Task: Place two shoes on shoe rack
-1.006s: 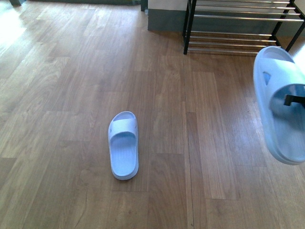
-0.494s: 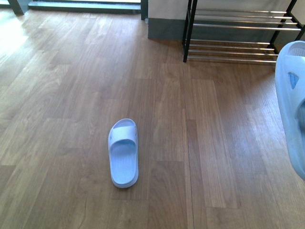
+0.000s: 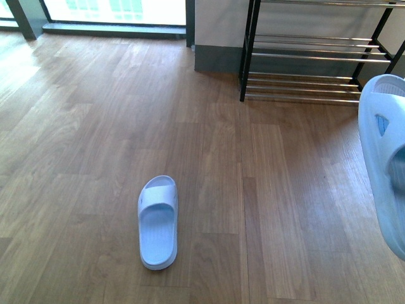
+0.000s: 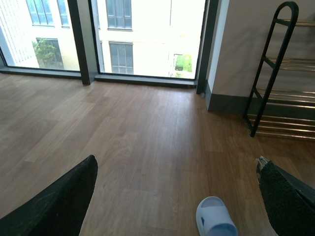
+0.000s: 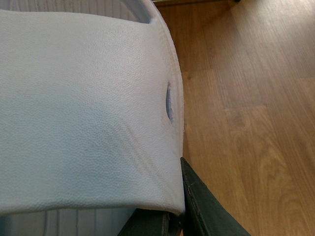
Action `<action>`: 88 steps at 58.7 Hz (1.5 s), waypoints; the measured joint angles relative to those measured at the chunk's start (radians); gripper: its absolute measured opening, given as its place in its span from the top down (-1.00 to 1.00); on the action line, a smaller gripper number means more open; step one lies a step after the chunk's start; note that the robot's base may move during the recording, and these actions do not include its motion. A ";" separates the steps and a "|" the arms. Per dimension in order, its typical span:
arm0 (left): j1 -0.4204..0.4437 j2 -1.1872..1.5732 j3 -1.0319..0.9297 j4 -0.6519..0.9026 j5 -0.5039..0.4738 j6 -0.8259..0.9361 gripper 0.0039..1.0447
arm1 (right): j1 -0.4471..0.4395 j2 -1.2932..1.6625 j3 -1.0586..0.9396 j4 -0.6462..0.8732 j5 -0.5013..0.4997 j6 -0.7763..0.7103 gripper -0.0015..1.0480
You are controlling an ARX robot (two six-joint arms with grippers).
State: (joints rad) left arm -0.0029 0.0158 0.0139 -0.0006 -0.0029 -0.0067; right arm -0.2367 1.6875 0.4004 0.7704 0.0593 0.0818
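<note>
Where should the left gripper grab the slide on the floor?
Take the slide by its strap, from above. It lies flat, sole down, and the strap arches over the far end, so one finger can slip under from the heel side, the other closing on top. The left gripper is open.

Home-like room: wood-plank floor (image 3: 95, 126), tall dark-framed windows (image 4: 147, 34) far left, black shoe rack (image 3: 310, 57) by far right wall (image 3: 218, 25), light-blue slide (image 3: 157, 221) on floor.
</note>
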 joint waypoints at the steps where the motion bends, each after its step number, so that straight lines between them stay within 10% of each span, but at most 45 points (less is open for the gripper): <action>1: 0.000 0.000 0.000 0.000 0.000 0.000 -0.83 | 0.000 0.000 0.000 0.000 0.000 0.000 0.97; 69: 0.000 0.000 0.000 0.000 0.003 0.000 -0.83 | -0.006 0.000 0.000 0.000 0.004 0.000 0.97; 77: -0.025 0.111 0.038 -0.106 -0.187 -0.164 -0.83 | -0.006 0.000 0.000 0.000 0.004 0.000 0.97; 88: 0.089 0.488 0.040 0.096 -0.040 -0.235 -0.83 | -0.006 0.000 0.000 0.000 0.004 0.001 0.97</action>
State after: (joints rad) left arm 0.0860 0.5041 0.0544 0.0952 -0.0433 -0.2413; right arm -0.2428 1.6875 0.4004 0.7700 0.0631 0.0826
